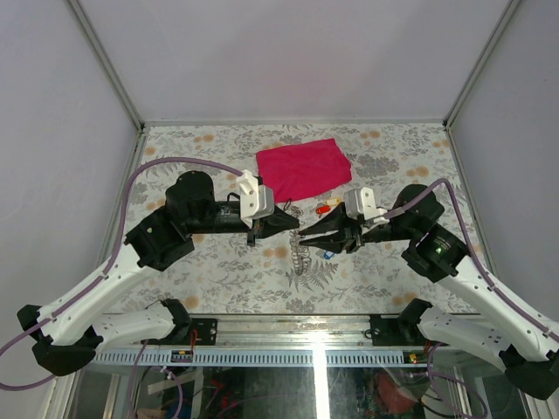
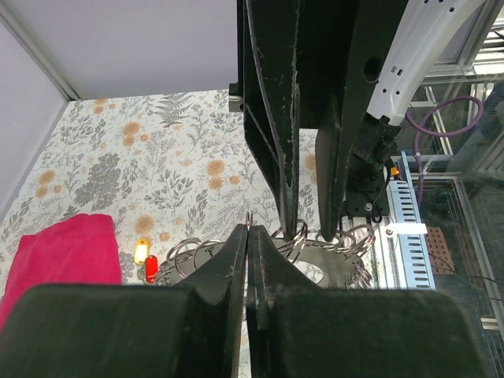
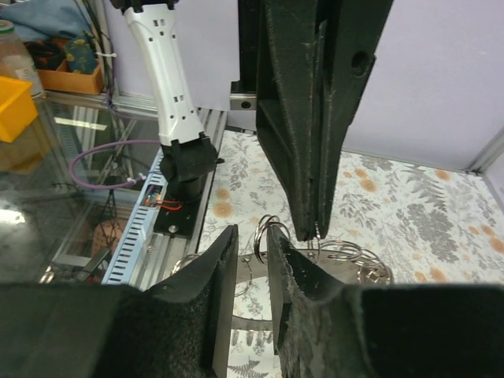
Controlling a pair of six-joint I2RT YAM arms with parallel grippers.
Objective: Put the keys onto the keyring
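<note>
Both grippers meet tip to tip above the middle of the table. My left gripper (image 1: 293,225) (image 2: 250,229) is shut, and the thin silver edge of the keyring (image 2: 250,220) pokes out of its tip. My right gripper (image 1: 306,232) (image 3: 252,231) faces it with a narrow gap between its fingers. That gap is empty; the double-coil silver ring (image 3: 262,235) seen through it lies on the table behind. Several more silver rings (image 2: 187,256) lie on the table below. Keys with a red tag (image 2: 150,268), a yellow tag (image 2: 142,250) and a blue tag (image 1: 327,255) lie nearby.
A pink cloth (image 1: 303,168) (image 2: 63,248) lies on the floral table top (image 1: 201,262) behind the grippers. Grey walls close the left, back and right sides. The metal rail (image 1: 314,356) with the arm bases runs along the near edge.
</note>
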